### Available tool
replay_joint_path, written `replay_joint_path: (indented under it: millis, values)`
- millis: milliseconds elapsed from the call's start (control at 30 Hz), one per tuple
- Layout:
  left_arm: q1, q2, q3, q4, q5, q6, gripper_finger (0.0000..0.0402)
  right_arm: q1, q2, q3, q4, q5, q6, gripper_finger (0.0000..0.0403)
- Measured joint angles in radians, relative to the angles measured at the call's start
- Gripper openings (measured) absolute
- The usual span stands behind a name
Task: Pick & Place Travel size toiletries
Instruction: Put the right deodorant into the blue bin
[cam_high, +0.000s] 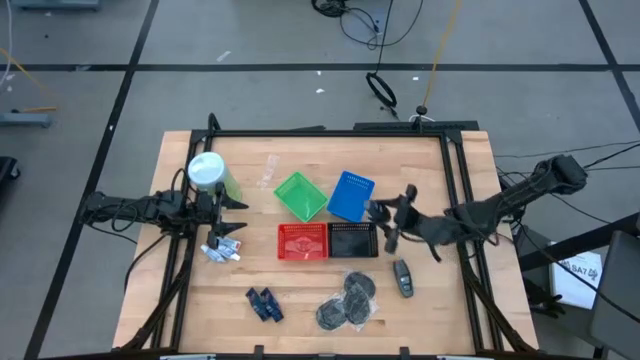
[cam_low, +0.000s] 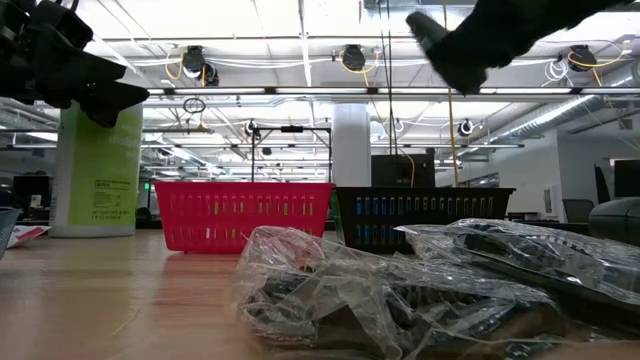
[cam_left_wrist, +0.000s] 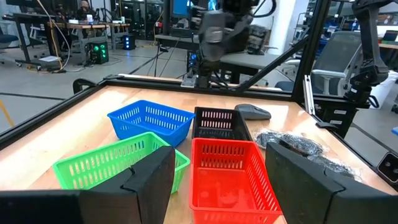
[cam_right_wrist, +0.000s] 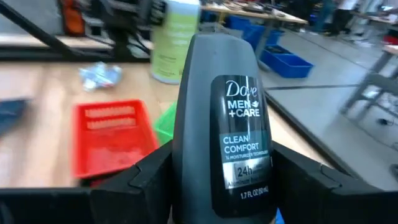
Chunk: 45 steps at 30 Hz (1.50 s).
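Across the pale wooden desk (cam_high: 420, 300), framed by black rails, I see four mesh baskets clustered near the middle: a green basket (cam_high: 300, 195), a blue basket (cam_high: 351, 194), a red basket (cam_high: 302, 241) and a black basket (cam_high: 354, 240). All four are rectangular plastic with slotted walls. Beyond the desk the room is an open workshop with a grey concrete floor, ceiling lights, cables and workbenches.

My right hand (cam_high: 388, 222) hangs over the black basket, its fingers closed on a dark grey deodorant stick (cam_right_wrist: 221, 118), a smooth oblong piece with a rounded top and a black label. A second dark grey oblong piece (cam_high: 402, 277) lies on the desk just beside the black basket. Near the front edge sit crinkled clear packets with grey round contents (cam_high: 348, 300), and to their left two dark blue pieces (cam_high: 264, 304).

My left hand (cam_high: 222, 205) waits at the desk's left side with its fingers spread wide and nothing between them, close to a tall green container with a white round lid (cam_high: 210, 172). Whitish tubes (cam_high: 224, 248) lie in a small heap just in front of that hand.
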Motion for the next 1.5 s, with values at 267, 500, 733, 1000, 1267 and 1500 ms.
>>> replay_joint_path:
  millis: [267,500,733,1000,1267,1500]
  values:
    - [0.000,0.000,0.000,0.000,0.000,0.000,0.0248,-0.300,0.122,0.000,0.156,-0.359,-0.051,0.0205]
    - [0.000,0.000,0.000,0.000,0.000,0.000,0.0248,-0.523,0.263,0.000,0.178,-0.525,0.029,0.0210]
    - [0.000,0.000,0.000,0.000,0.000,0.000,0.0248,-0.584,0.368,0.001,0.221,-0.613,0.052,0.0206]
    - [0.000,0.000,0.000,0.000,0.000,0.000,0.0248,-0.584,0.396,0.001,0.211,-0.614,0.053,0.0225]
    - [0.000,0.000,0.000,0.000,0.000,0.000,0.0248,-0.582,0.396,0.001,0.212,-0.613,0.057,0.0223]
    - [0.000,0.000,0.000,0.000,0.000,0.000,0.0248,-0.581,0.395,0.001,0.220,-0.610,0.079,0.0257]
